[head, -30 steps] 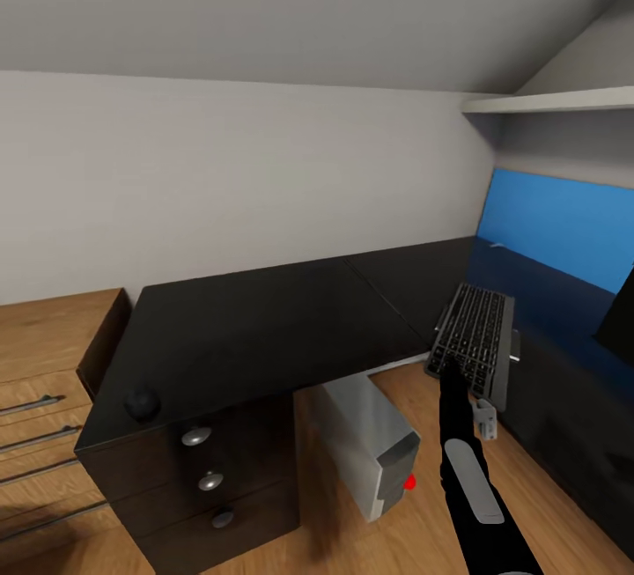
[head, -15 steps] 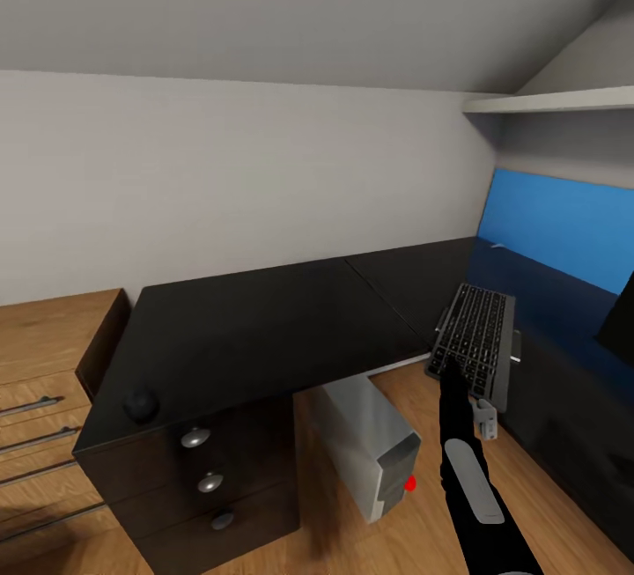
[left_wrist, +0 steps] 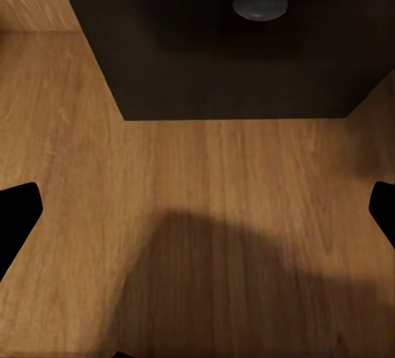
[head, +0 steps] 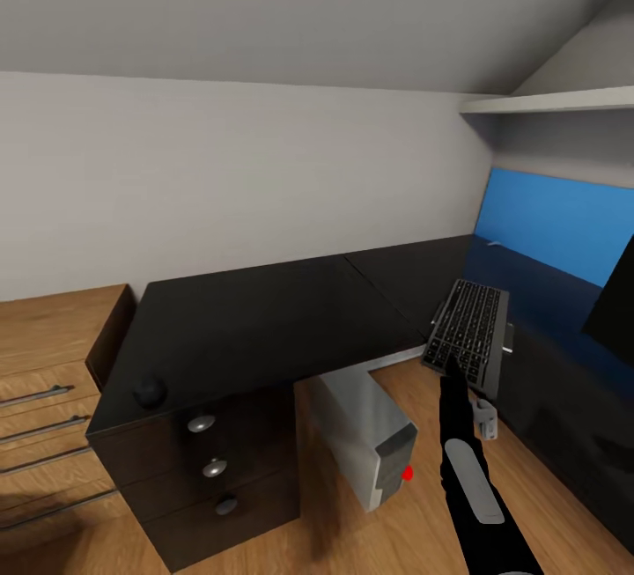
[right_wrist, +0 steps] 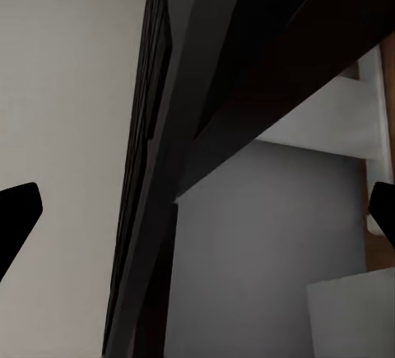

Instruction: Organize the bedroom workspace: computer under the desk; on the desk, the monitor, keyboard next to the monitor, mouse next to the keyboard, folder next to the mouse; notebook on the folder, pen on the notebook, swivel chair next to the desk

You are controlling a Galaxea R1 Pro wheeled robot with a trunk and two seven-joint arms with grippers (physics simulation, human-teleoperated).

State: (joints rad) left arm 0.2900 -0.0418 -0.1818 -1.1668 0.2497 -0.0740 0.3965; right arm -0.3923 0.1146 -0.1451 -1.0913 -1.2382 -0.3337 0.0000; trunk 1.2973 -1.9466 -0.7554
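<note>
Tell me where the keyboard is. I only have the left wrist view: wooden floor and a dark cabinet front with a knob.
Observer: In the head view, the keyboard is at the front edge of the black desk, ahead of the right arm.
Operator: Locate the computer.
Observer: The computer stands on the floor under the desk, with its red button facing outward.
Operator: Find the mouse.
Observer: The mouse sits on the desk's near left corner, above the drawers.
</note>
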